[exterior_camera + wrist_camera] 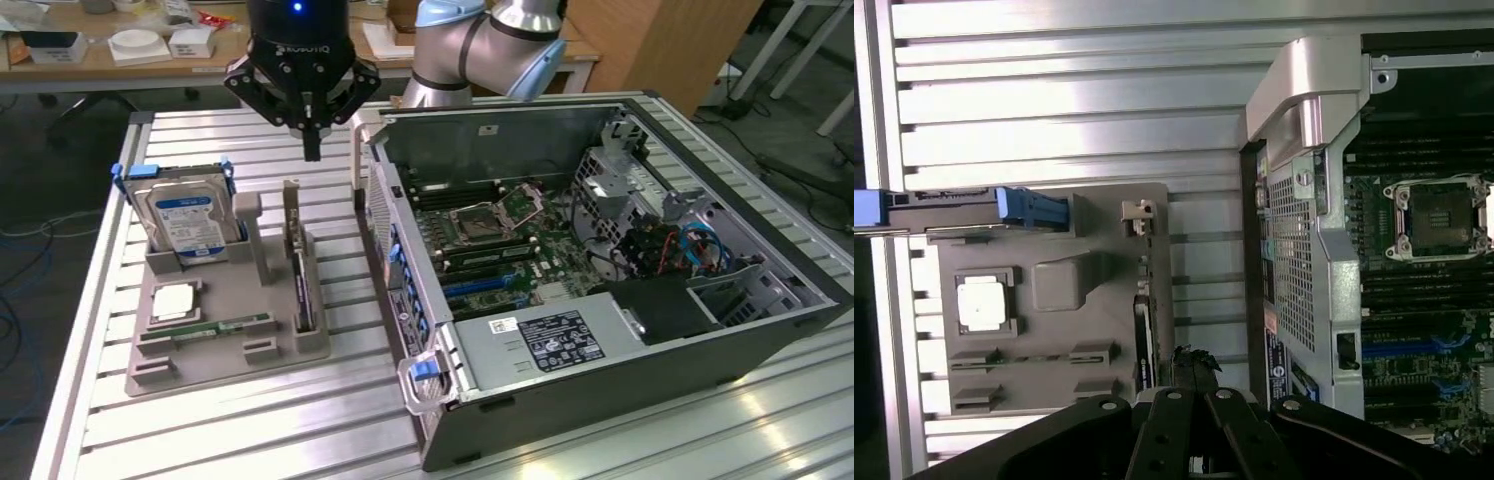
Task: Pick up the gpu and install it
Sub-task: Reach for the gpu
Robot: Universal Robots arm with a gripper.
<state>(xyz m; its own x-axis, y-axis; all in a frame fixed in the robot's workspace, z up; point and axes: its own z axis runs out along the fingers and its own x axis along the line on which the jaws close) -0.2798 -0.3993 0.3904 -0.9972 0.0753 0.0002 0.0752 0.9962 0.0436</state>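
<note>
The ribbed aluminium counter [240, 430] carried an open black steel computer case [641, 390], with its green motherboard [507, 250] exposed. Just beside the case, toward the exterior view's left, sat a grey moulded plastic tray [214, 365]. A narrow green memory stick [220, 327] stood on edge and a square silvery processor [176, 300] lay flat in the tray. The gpu [304, 290], a thin flat dark card, stood on edge in a slot along the tray's side nearest the case, untouched. Behind these, a silver hard drive [187, 220] with a blue-white label stood upright between blue brackets. The black gripper [312, 148] hung high above the gap between the tray and the case. It was clenched on nothing, tapered to a point and clear of the gpu. The smooth pale arm [481, 50] stood farthest back.
</note>
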